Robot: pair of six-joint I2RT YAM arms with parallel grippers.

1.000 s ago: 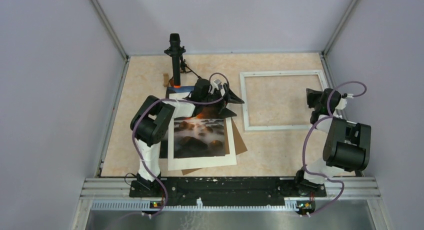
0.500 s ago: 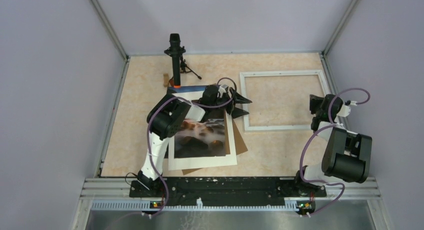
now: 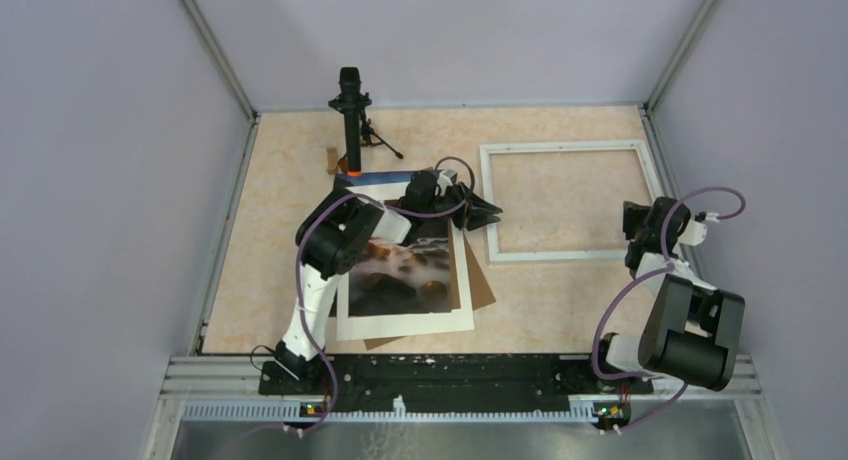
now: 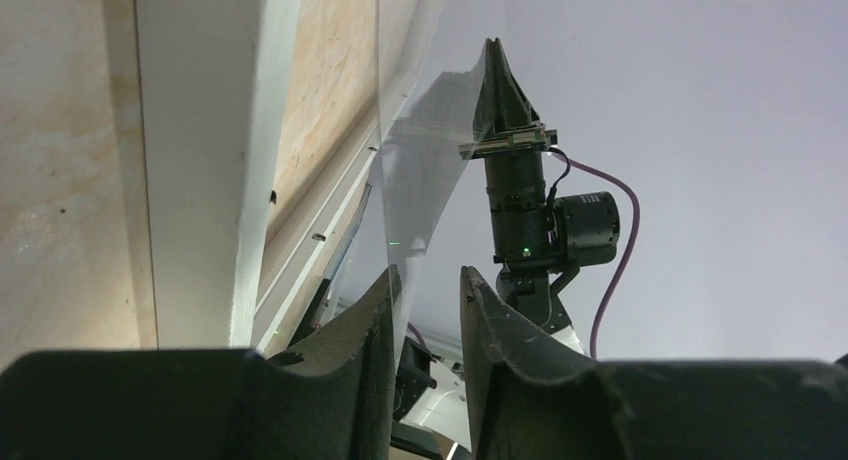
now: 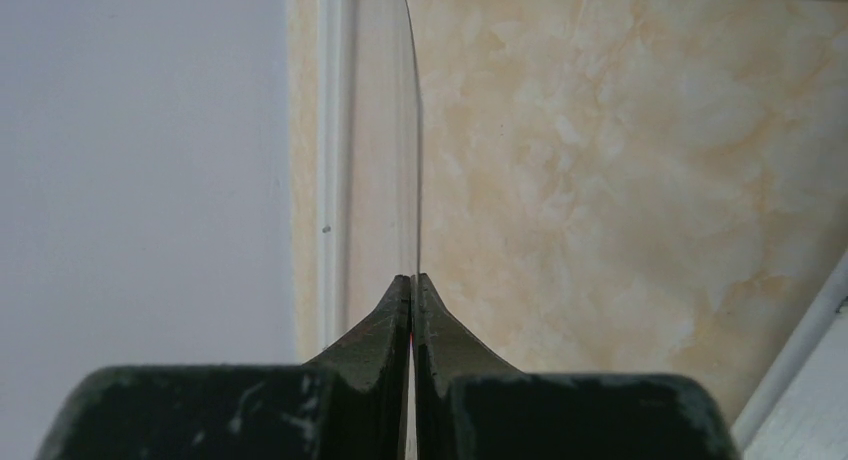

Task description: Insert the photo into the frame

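Note:
The photo (image 3: 400,272), a dark seascape print with a white border, lies flat on the table left of centre. The white frame (image 3: 565,200) lies flat to its right, and its left rail (image 4: 195,160) shows in the left wrist view. A thin clear sheet (image 5: 385,130) stands edge-on above the frame. My right gripper (image 3: 634,235) (image 5: 413,277) is shut on one edge of it by the frame's right rail. My left gripper (image 3: 490,212) (image 4: 428,275) is beside the frame's left rail, jaws narrowly open around the sheet's other edge (image 4: 420,180), which touches one finger.
A brown cardboard sheet (image 3: 483,285) lies under the photo and pokes out at its right. A black tripod stand (image 3: 350,110) and a small wooden block (image 3: 331,160) sit at the back left. Grey walls close in the table on three sides.
My left arm edged slightly right, beside the frame's left rail, and its jaws narrowed a lot. My right gripper shifted slightly toward the near edge, still shut.

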